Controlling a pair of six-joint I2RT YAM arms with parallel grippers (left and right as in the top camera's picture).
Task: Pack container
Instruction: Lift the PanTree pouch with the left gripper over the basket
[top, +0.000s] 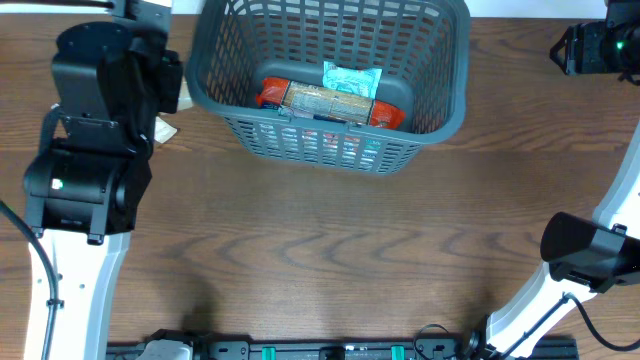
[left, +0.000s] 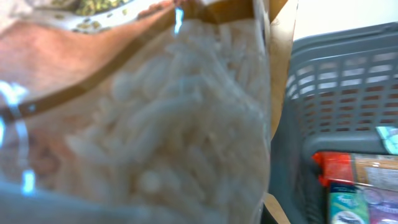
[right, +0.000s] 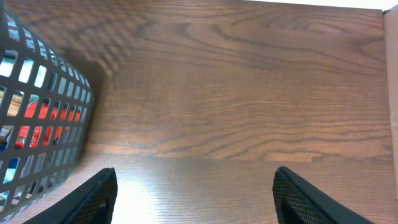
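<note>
Grey basket: your container (top: 300, 140) is sitting upright at the far middle of the table (top: 320, 250), mouth up, so things can be dropped in from above.
Load: an orange-ended packet (top: 330, 103) is lying flat across the base, with a teal packet (top: 352, 78) just behind it. Much of the base is showing bare, so I judge you are partway through packing.
Left arm: it (top: 100, 110) is hanging over the table just beside the basket's left wall, which suits a short carry over the rim.
Left claw: its fingers are not showing in any view, so you cannot tell whether it is pinching anything.
Bag: a clear bag (left: 155, 137) of pale sticks is filling the left wrist view, very close to the lens, with the basket wall at its right.
Right claw: your right claw (right: 194, 180) is standing spread wide with nothing between the fingers, high over bare wood near the basket's right wall. I judge it is parked out of the left arm's way.
Risk: if you are lifting the bag in, a soft bag may catch on the rim.
Surface: dark brown wood grain is running across the table, with glare brightening the patch before the right claw.
Room: only a pale strip is showing beyond the far edge.
</note>
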